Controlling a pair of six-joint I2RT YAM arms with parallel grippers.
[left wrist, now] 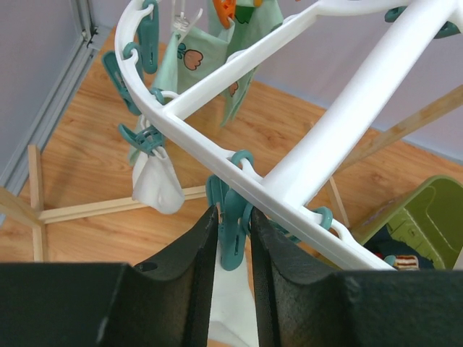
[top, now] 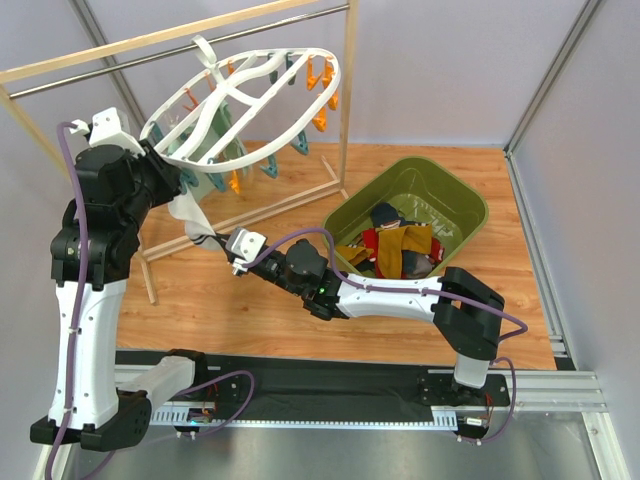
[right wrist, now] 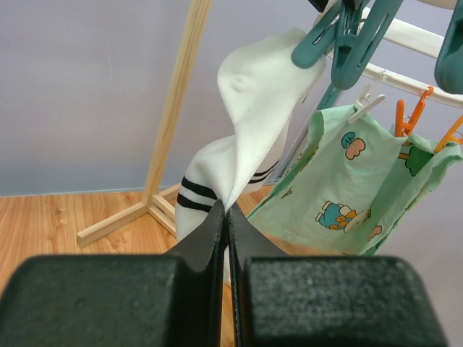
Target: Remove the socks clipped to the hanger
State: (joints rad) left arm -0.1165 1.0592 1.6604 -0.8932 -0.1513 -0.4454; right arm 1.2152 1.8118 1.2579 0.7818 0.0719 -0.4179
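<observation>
The white oval hanger hangs from the rail, and its bars cross the left wrist view. My left gripper is part open around a teal clip at the hanger's rim; in the top view it is at the rim's near left. A white sock with black stripes hangs from that clip. My right gripper is shut on this sock's lower part, below the hanger in the top view. A mint green printed cloth and another white sock stay clipped.
An olive green bin at the right holds several socks, red, mustard and dark. The wooden and metal rail frame stands behind, with its foot bars on the wood floor. Orange and teal clips dangle from the hanger's far side.
</observation>
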